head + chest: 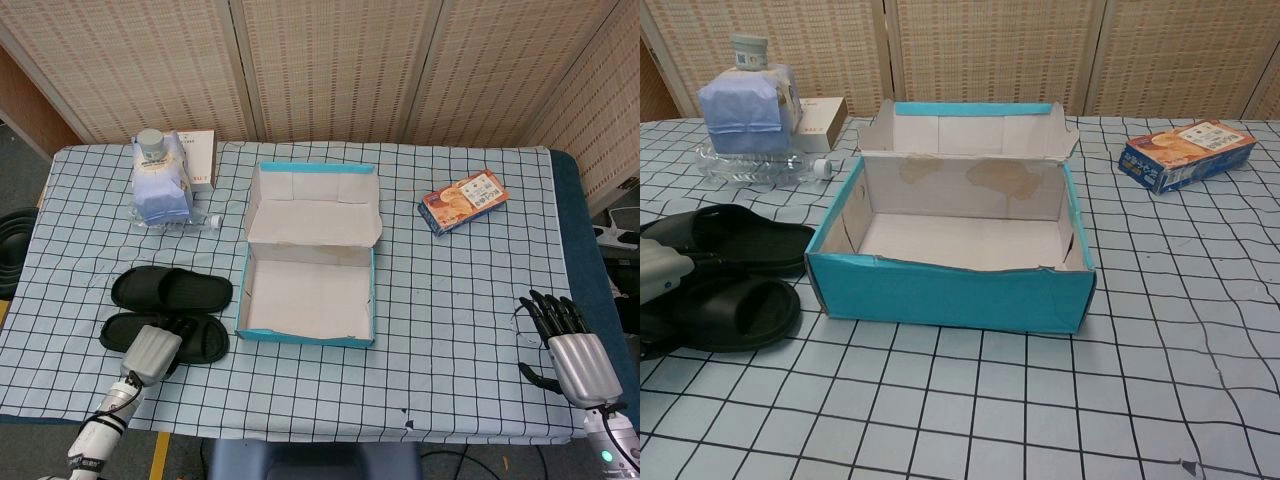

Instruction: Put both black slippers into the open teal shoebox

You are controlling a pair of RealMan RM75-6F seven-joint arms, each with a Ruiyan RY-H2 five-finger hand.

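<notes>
Two slippers (172, 290) lie left of the shoebox (308, 300) (snack packet (463, 200) behind, right).

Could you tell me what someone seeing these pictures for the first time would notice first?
The open teal shoebox stands empty mid-table, its lid flipped up behind it. Left of it lie two black slippers side by side, with the left hand gripping the nearer slipper. The right hand sits idle, fingers spread, at the table's near right edge.
</notes>
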